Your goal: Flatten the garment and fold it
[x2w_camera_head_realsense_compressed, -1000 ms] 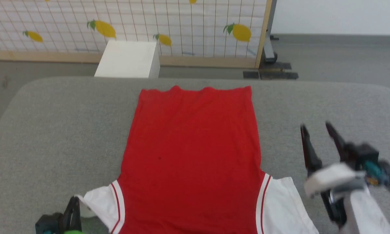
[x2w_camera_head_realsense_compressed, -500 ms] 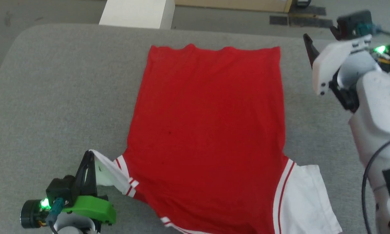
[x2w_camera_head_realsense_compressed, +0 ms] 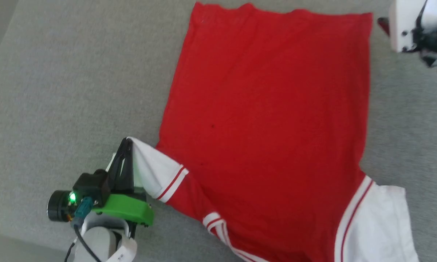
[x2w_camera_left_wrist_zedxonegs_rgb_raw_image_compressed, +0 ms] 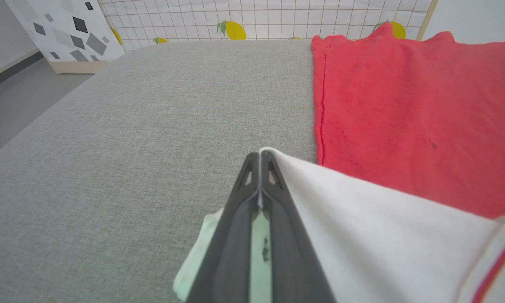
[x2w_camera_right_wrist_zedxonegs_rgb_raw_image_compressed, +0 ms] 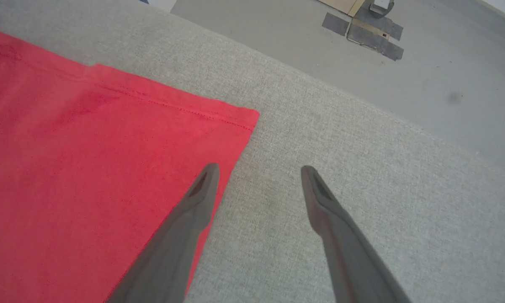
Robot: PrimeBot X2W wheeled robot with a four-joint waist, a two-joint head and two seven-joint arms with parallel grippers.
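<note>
On view: 1 red shirt (x2w_camera_head_realsense_compressed: 269,109) with 2 white sleeves (x2w_camera_head_realsense_compressed: 149,171) (x2w_camera_head_realsense_compressed: 378,225), spread on 1 grey table (x2w_camera_head_realsense_compressed: 76,91). There are 2 robot hands, the left hand (x2w_camera_head_realsense_compressed: 127,143) and the right hand (x2w_camera_right_wrist_zedxonegs_rgb_raw_image_compressed: 259,169), each with 2 dark fingers (x2w_camera_right_wrist_zedxonegs_rgb_raw_image_compressed: 345,244). Behind stand 1 lemon-print screen (x2w_camera_left_wrist_zedxonegs_rgb_raw_image_compressed: 277,17) and 1 diamond-print panel (x2w_camera_left_wrist_zedxonegs_rgb_raw_image_compressed: 67,33).

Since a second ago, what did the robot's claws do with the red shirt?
The right claw, open, travelled from beside the garment's right sleeve to its far hem corner. The left claw stayed shut on the white left sleeve, and the garment's body stayed flat on the grey surface.
</note>
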